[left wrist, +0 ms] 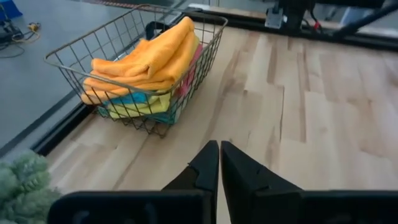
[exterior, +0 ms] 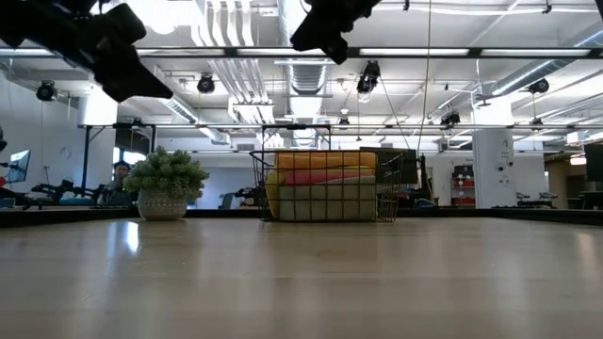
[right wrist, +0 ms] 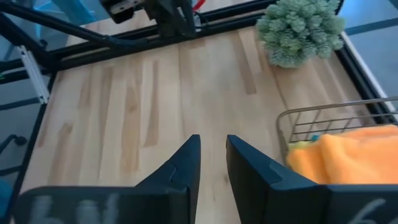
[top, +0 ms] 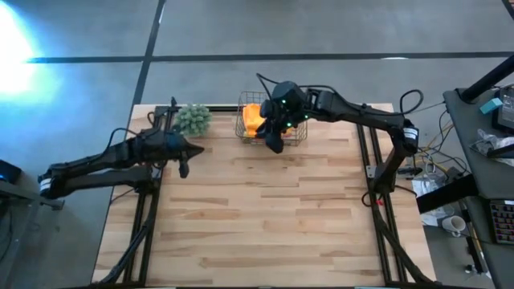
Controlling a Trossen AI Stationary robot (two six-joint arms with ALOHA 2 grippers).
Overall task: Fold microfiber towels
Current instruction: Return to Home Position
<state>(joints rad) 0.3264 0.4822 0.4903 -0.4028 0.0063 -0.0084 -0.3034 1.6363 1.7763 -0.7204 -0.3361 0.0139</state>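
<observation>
One wire basket (top: 271,128) stands at the upper edge of the plank table (top: 265,217) in the high view, and the right arm covers its right part. Only an orange folded towel (top: 252,119) shows inside, hiding the layers beneath. The right gripper (top: 275,143) hangs at the basket's lower rim, just beside that towel. The left gripper (top: 197,149) is well apart from the basket, near the fuzzy green plant ball (top: 193,119). Finger spacing cannot be read here.

Low view: both arms are cut off by the upper edge. The folded stack fills the basket behind the wire grid, with orange on top, a pink towel (exterior: 325,176) beneath it and yellow-green cloth lowest. The number of layers cannot be told. The plant ball sits in a pale pot (exterior: 162,207).

Left wrist view: the dark fingers meet almost tip to tip and hold nothing. The basket lies ahead, apart from them. Soft napped orange cloth lies over the pink, teal towel (left wrist: 127,99) and yellow towel (left wrist: 143,111) edges.

Right wrist view: the fingers stand slightly apart and empty. One basket corner holding orange cloth is cut off at the frame edge, just beside them.
</observation>
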